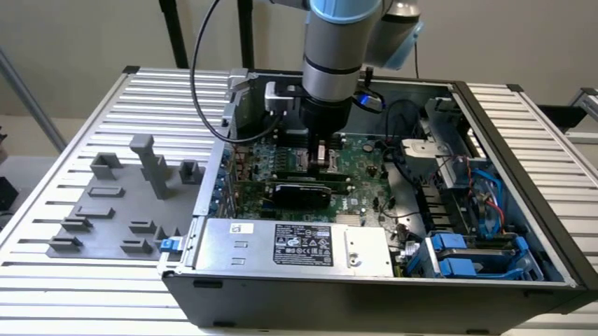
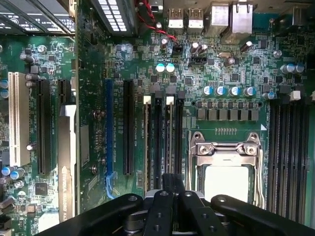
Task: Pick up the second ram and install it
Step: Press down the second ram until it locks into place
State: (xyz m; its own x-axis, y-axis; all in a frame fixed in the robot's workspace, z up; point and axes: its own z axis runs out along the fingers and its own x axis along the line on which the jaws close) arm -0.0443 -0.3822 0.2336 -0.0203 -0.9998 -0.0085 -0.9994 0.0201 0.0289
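Note:
My gripper [image 1: 323, 155] is low inside the open computer case, just above the memory slots [image 2: 164, 137] of the large green motherboard [image 1: 360, 185]. In the wrist view its black fingers [image 2: 161, 202] stand close together over the slots with the white latches. A thin dark strip runs between them in line with the slots: the second ram [image 2: 173, 181] seen edge-on, most of it hidden by the fingers. The processor socket [image 2: 225, 164] lies beside the slots.
The grey holder blocks [image 1: 122, 203] sit on the slatted table at the exterior view's left, with an upright post [image 1: 148, 162]. The power supply [image 1: 290, 245] fills the case's front. Cables and blue drive bays [image 1: 467, 252] crowd the exterior view's right.

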